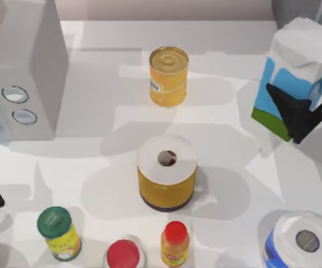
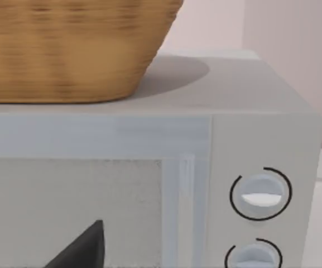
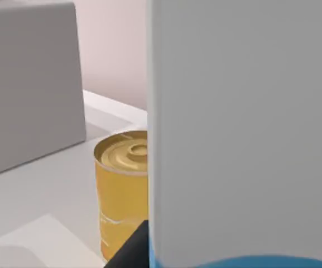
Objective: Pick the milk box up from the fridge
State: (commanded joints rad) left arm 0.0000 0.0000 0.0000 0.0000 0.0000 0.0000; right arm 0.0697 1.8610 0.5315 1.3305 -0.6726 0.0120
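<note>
White table [image 1: 110,117], right gripper [image 1: 297,120] clamped on tilted milk box [image 1: 294,67].

White table [image 1: 227,39] under soft light, pale pinkish wall [image 2: 205,25] behind.

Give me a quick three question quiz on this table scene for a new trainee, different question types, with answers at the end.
1. True or false: the right gripper is shut on the milk box.
2. What stands nearest the milk box? A) yellow tin can B) red-capped bottle C) green-lidded jar
3. Fill in: a woven ___ sits on the grey box with two dials.

Key: 1 true; 2 A; 3 basket.
</note>
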